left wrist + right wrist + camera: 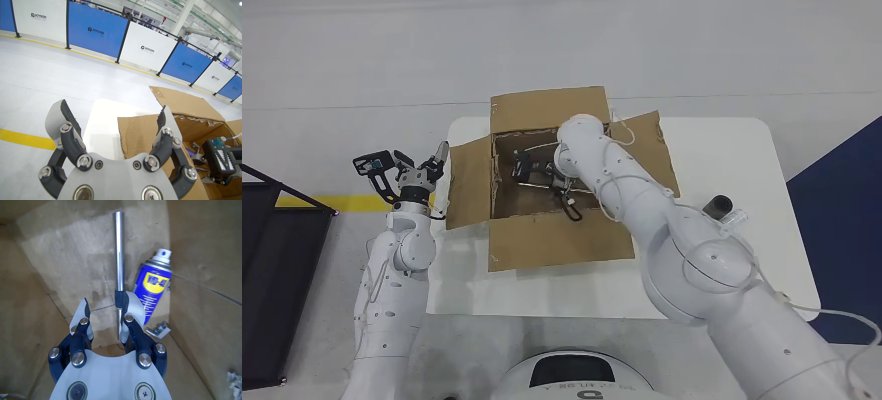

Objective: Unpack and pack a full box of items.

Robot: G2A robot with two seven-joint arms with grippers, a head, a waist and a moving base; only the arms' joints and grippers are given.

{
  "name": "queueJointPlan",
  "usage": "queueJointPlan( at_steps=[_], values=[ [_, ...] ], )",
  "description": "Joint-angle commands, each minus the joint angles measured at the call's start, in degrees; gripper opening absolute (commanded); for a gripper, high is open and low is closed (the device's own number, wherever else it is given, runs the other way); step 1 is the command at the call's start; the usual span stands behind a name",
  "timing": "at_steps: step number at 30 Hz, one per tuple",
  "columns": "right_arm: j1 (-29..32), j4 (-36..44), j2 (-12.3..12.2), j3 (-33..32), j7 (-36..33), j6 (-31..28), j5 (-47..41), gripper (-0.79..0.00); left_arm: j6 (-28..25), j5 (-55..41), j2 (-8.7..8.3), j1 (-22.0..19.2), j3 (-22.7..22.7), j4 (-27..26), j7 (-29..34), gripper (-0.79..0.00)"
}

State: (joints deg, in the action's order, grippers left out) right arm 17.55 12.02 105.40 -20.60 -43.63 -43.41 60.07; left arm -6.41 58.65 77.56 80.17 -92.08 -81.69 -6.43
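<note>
— From above, where are your hands?
— My left gripper hangs at the left of the frame, just outside the white table's edge and beside the open left flap of the cardboard box. My right gripper is down inside the box, at centre.
— And at the left wrist?
— My fingers are spread wide with nothing between them. The box flap lies just beyond.
— The right wrist?
— My fingers are apart, inside the box. A metal rod lies between them, against one pad, with the other pad clear of it. A blue-and-yellow spray can lies just beside the rod, and a small metal bracket is near the can.
</note>
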Motion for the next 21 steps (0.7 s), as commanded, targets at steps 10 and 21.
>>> queueJointPlan(
  at_steps=[10,21],
  values=[
    [-0.03,0.03,0.0,-0.02,-0.07,-0.03,-0.03,0.0,-0.01,0.01,0.0,0.0,0.0,0.0,0.0,0.0],
    [1.18,-4.91,-2.24,-3.02,9.39,5.3,-3.71,-0.16,-0.01,0.01,0.0,0.0,0.0,0.0,0.0,0.0]
  ],
)
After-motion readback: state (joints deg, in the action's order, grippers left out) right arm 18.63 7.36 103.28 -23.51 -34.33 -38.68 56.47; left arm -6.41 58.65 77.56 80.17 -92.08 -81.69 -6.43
